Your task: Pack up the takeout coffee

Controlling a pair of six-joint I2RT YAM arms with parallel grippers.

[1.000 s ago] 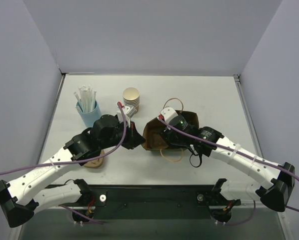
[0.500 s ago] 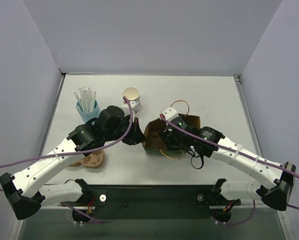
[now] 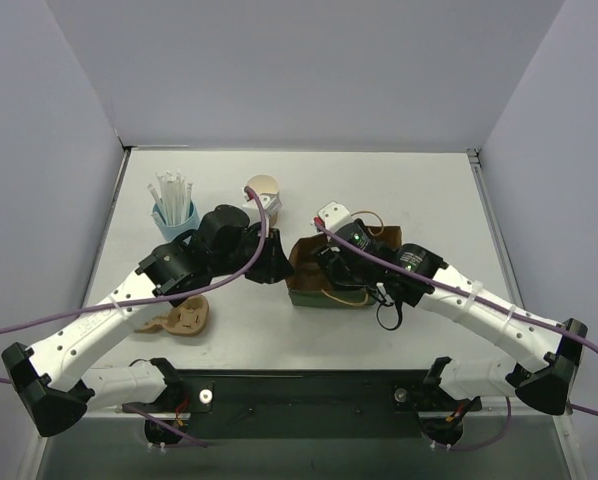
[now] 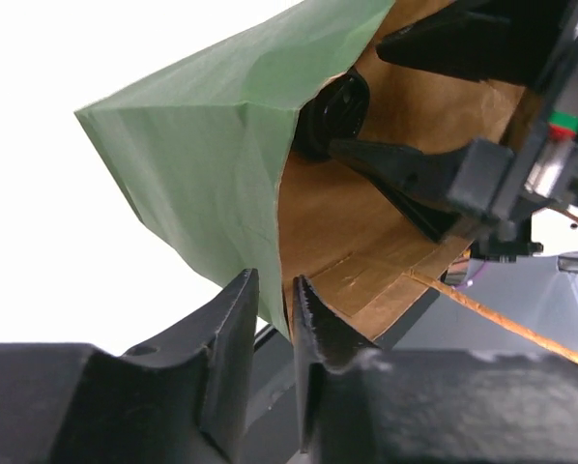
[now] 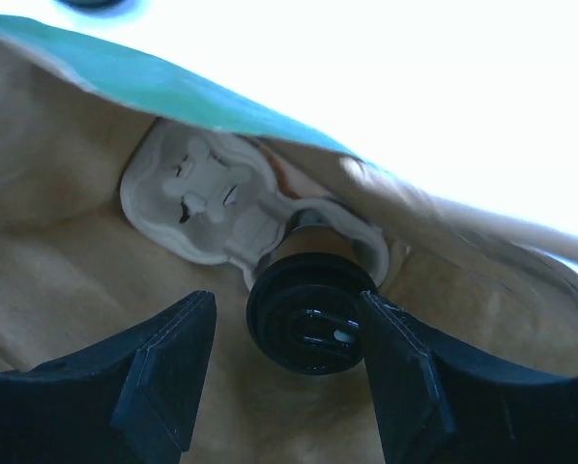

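Inside the bag [image 5: 57, 261], spread right jaws flank black-lidded takeout coffee [image 5: 308, 314]; barely parted left jaws straddle bag's rim.

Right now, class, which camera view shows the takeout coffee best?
The right wrist view: the takeout coffee sits inside the bag, its black lid facing the camera. The left wrist view shows only a dark sliver of it; the top view hides it.
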